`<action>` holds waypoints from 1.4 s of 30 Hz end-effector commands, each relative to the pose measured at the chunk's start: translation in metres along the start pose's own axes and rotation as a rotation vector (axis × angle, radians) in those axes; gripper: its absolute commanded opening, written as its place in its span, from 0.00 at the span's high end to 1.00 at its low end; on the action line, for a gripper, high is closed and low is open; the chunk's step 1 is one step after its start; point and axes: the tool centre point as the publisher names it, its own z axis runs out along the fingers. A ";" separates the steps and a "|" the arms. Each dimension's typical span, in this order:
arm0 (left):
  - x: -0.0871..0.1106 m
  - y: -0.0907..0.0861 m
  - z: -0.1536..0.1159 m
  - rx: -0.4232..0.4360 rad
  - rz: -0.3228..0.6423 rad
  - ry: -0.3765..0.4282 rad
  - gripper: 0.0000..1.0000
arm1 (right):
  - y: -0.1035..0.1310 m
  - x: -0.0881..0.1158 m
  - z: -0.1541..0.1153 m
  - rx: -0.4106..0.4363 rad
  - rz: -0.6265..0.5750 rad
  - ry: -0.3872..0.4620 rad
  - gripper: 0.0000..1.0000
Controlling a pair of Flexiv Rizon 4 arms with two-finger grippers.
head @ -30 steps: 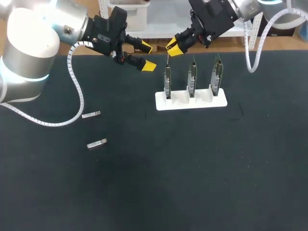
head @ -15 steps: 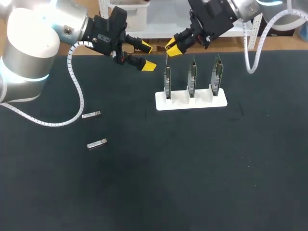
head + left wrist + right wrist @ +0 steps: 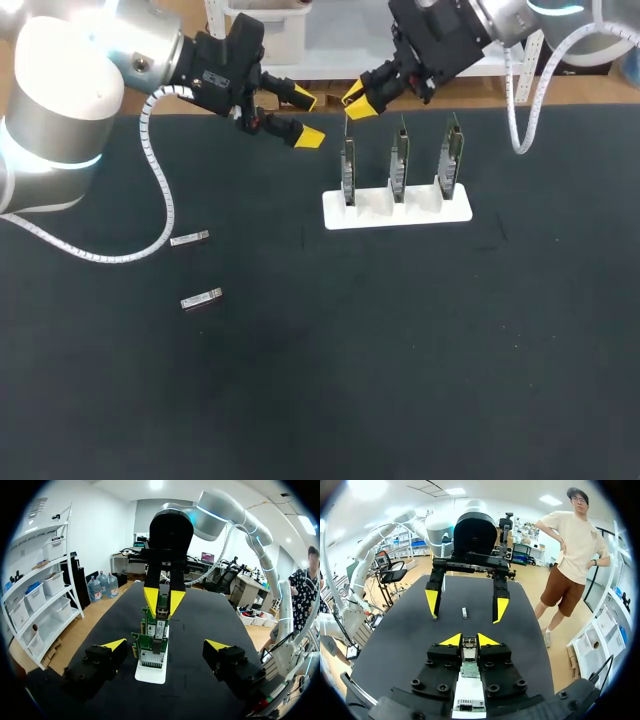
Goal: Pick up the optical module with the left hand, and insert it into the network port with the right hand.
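Observation:
My right gripper is shut on a small metal optical module, held just above the leftmost of three upright network cards in a white stand. In the left wrist view the module sits between the right gripper's yellow tips, right over the top edge of the nearest card. My left gripper hovers open and empty to the left of the stand, facing the cards. Two more optical modules lie on the black mat at the left.
The black mat covers the table. My left arm's white cable loops down over the mat near the loose modules. The other two cards stand to the right in the stand.
My right gripper has barely moved with the module. The left arm has stayed where it was.

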 end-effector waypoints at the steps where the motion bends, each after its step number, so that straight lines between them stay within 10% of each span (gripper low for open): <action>1: -0.002 0.001 0.001 0.000 -0.004 0.008 0.00 | 0.002 -0.001 0.001 0.009 -0.001 -0.001 1.00; 42: -0.002 0.001 0.001 0.000 -0.004 0.008 0.00 | -0.002 0.000 -0.003 0.002 -0.040 0.022 1.00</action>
